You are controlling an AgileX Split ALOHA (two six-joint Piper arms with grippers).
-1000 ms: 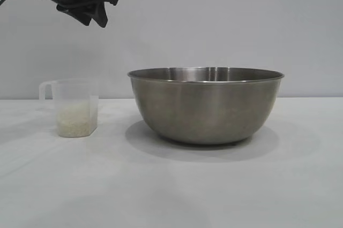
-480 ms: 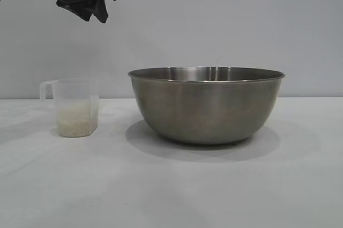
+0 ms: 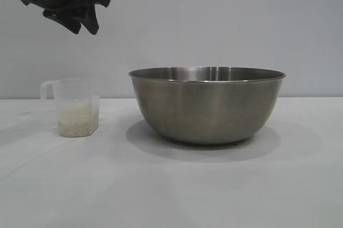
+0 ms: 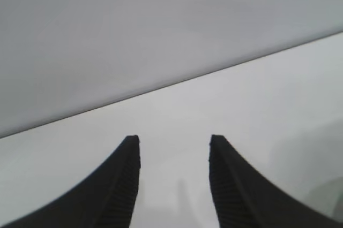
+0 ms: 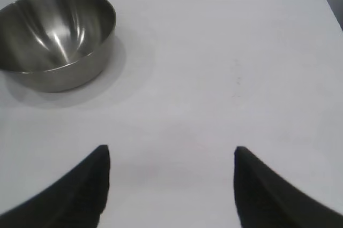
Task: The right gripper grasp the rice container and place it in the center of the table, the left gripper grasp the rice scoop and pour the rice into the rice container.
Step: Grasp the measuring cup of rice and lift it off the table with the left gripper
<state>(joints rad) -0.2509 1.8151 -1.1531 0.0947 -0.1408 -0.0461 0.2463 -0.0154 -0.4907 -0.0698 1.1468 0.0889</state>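
In the exterior view the bowl (image 3: 207, 105) sits upright near the middle of the tabletop (image 3: 171, 185), so the placing step looks done. The scoop (image 3: 76, 107) stands upright well to the side of it, apart from the bowl, with rice (image 3: 77, 119) filling its lower part; nothing holds it. The left end effector (image 3: 83, 24) hangs high above the scoop at the upper corner of the view, clear of everything, so the grasp and the pour are not yet done as far as can be judged. The right end effector is out of this view. In the left wrist view the left end effector (image 4: 174, 156) shows its two dark fingers (image 4: 128, 169) spread partway with nothing between them, only bare tabletop and the wall beyond; no scoop appears here, and only a bit of the bowl at the lower right corner. In the right wrist view the right end effector (image 5: 171, 166) has its fingers (image 5: 99, 177) spread wide and empty, held back over open tabletop (image 5: 225, 51), with the bowl (image 5: 56, 38) farther off and untouched; its inside looks empty, no rice in it.
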